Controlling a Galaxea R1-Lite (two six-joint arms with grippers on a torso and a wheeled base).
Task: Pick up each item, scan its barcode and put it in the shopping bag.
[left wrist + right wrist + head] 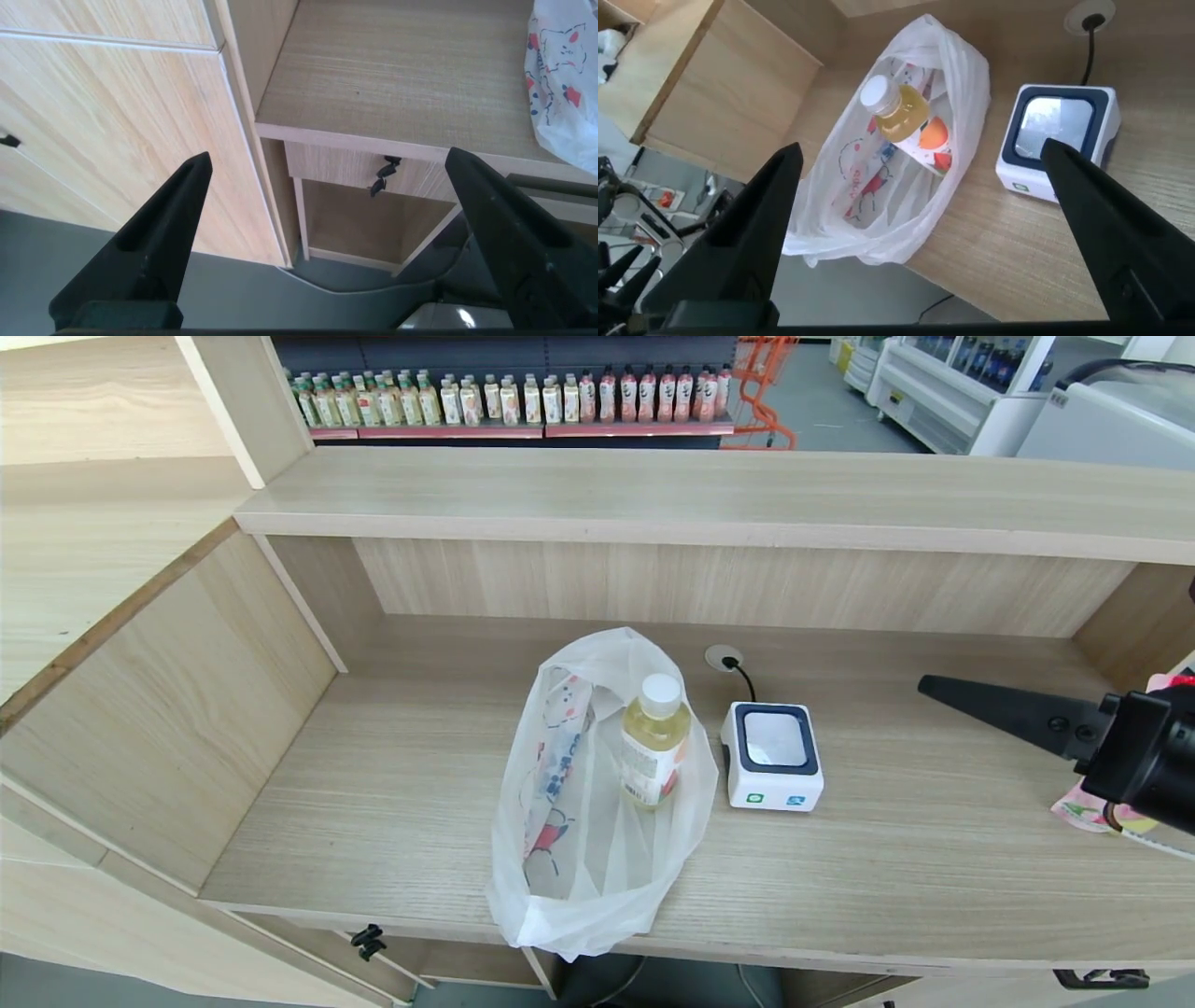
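1. Jaws spread wide on the right gripper [920, 147], pinching nothing and touching nothing. Hanging in the air over the right side of the counter [934, 859], fingers aimed toward scanner and bag.
2. Same story on the left gripper [329, 159]: jaws wide apart and empty. Parked low off the counter's front left corner, near the drawer key [383, 175] and well apart from the goods. Looks like a resting spot that keeps it out of the working arm's way.
3. Shopping bag [579, 859] slumped loose mid-counter, one end drooping over the front edge. Set just beside the scanner, probably so a scanned item has only a short hop into it.
4. Drink bottle [653, 747], white cap and yellow liquid, sitting inside the bag on the scanner side. One item bagged, by the look of things.
5. Barcode scanner [773, 756] flat on the counter, glass window facing up, cable [744, 679] running back to a hole in the surface. Faces up, presumably so a barcode can be passed over it.
6. Pink packet [1083, 807] at the counter's right edge, mostly hidden under the right arm. Possibly the next item, hard to tell. Empty, open jaws near it fit a fresh pick.
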